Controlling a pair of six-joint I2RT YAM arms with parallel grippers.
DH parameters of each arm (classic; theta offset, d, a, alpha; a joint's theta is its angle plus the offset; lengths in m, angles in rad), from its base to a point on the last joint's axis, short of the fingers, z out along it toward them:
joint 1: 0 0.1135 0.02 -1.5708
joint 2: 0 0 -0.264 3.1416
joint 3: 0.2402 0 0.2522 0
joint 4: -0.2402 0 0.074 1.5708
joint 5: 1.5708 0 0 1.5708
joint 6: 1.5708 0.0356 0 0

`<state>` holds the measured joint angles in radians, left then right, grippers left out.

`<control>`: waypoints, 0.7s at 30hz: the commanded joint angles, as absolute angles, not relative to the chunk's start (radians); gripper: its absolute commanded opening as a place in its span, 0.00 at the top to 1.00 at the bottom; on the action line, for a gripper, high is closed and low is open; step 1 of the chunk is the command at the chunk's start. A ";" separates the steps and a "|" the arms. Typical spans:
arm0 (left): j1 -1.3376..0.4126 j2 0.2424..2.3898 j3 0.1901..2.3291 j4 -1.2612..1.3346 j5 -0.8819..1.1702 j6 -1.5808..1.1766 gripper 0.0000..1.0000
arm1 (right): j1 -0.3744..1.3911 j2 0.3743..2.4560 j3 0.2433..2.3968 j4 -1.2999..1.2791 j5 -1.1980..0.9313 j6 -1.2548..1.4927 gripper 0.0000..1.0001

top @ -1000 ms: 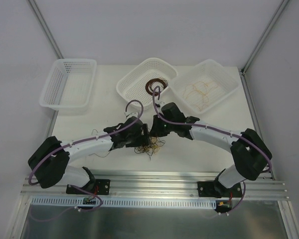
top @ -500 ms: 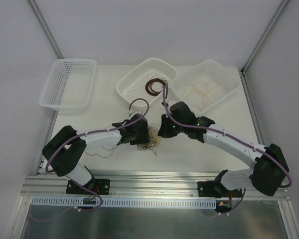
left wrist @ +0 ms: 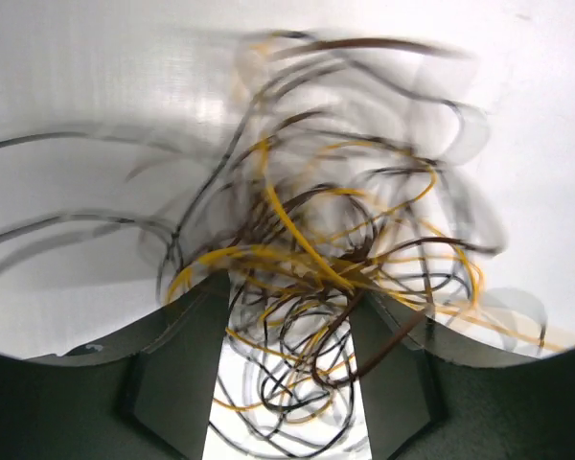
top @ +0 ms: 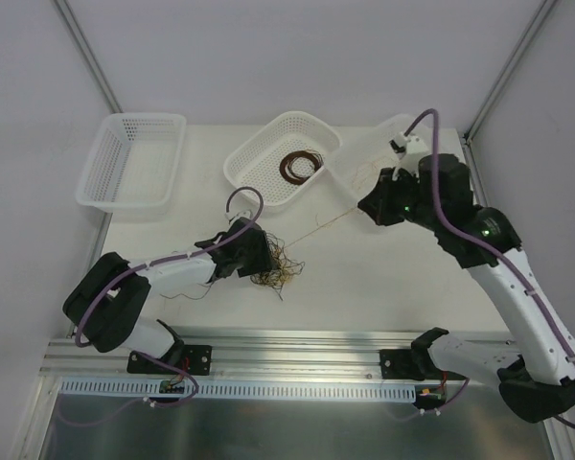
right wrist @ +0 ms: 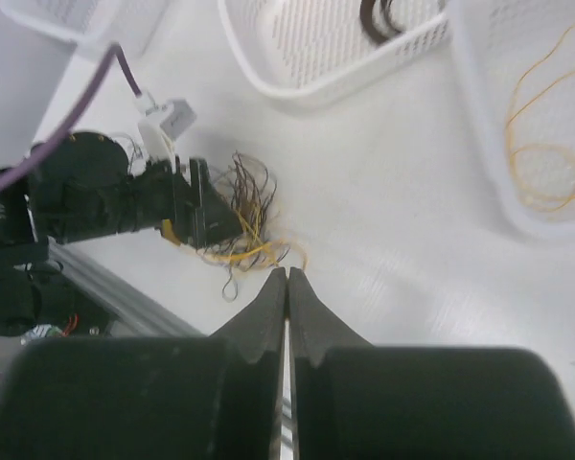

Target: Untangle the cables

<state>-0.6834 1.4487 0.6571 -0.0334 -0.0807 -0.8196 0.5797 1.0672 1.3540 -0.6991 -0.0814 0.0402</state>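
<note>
A tangle of black, brown and tan-orange cables [top: 276, 268] [left wrist: 316, 278] [right wrist: 244, 216] lies on the white table in front of the arms. My left gripper [top: 258, 257] [left wrist: 287, 311] is closed partway on the tangle, with loops filling the gap between its fingers [left wrist: 177, 374]. My right gripper [top: 368, 208] [right wrist: 287, 273] is raised to the right, shut on one tan-orange cable [top: 326, 225]. That cable runs taut from the tangle up to its tips.
Three white mesh baskets stand at the back. The left basket [top: 96, 177] holds nothing I can see. The middle basket [top: 254, 163] [right wrist: 316, 81] holds a dark brown coil [top: 300, 165]. The right basket [top: 431, 177] [right wrist: 479, 144] holds tan-orange wires [right wrist: 546, 158]. An aluminium rail [top: 297, 359] runs along the near edge.
My right arm has lifted and swung right towards the right basket, drawing a tan-orange cable out of the tangle. My left gripper has narrowed on the tangle and shifted slightly left.
</note>
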 commanded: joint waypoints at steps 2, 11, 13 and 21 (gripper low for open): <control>-0.634 1.425 0.591 -0.164 -0.144 -0.784 0.46 | 0.476 0.986 1.597 -0.799 -0.067 -0.067 0.99; -0.531 1.368 0.561 -0.184 -0.156 -0.750 0.46 | 0.433 0.942 1.853 -0.813 0.092 -0.140 0.99; -0.512 1.368 0.577 -0.192 -0.153 -0.736 0.46 | 0.433 0.927 1.859 -0.779 0.136 -0.144 0.99; -0.387 1.313 0.621 -0.255 -0.181 -0.675 0.46 | 0.433 0.848 1.844 -0.693 0.310 -0.193 0.99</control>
